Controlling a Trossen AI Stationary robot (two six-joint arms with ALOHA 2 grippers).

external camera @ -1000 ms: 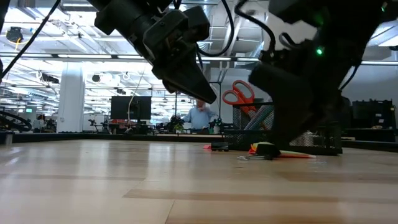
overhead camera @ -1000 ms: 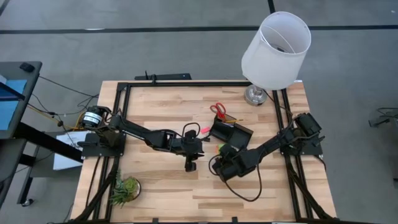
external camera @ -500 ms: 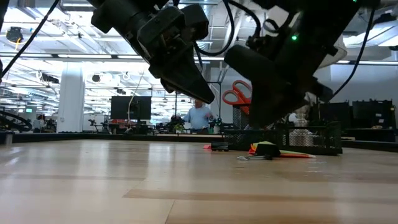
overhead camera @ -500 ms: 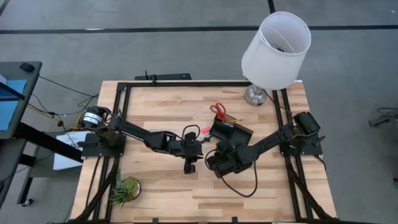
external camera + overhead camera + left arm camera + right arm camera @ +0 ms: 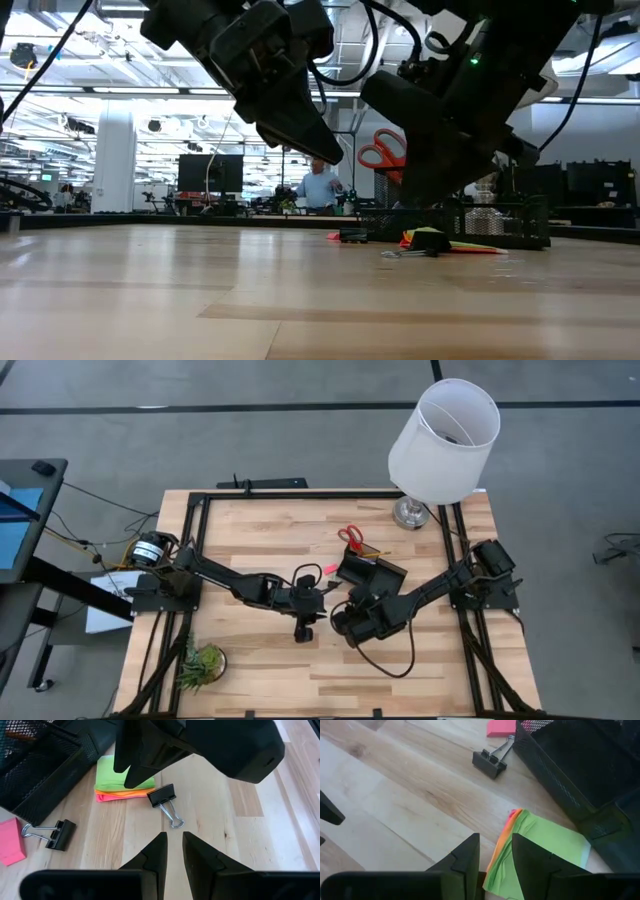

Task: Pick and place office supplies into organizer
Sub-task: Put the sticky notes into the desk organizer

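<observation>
The black mesh organizer [image 5: 372,572] stands mid-table with red-handled scissors [image 5: 349,537] upright in its back section. A lime green sticky-note pad with an orange layer [image 5: 123,781] lies flat beside it, along with two black binder clips [image 5: 162,796] [image 5: 56,834] and a pink eraser [image 5: 11,847]. My right gripper [image 5: 496,854] hovers narrowly open just above the pad's edge [image 5: 506,851], clear of it in the low view [image 5: 423,198]. My left gripper [image 5: 173,845] hangs shut above the table to the left of the pad [image 5: 335,152], touching nothing.
A white-shaded lamp [image 5: 443,432] stands at the far right corner. A small green plant [image 5: 200,663] sits at the near left. Bare wood lies along the near edge. A person shows in the room beyond the table [image 5: 320,187].
My right gripper has risen off the table beside the sticky pad and shifted toward the table's left, and it now hangs over the pad. The pad and the clips have stayed where they were.
</observation>
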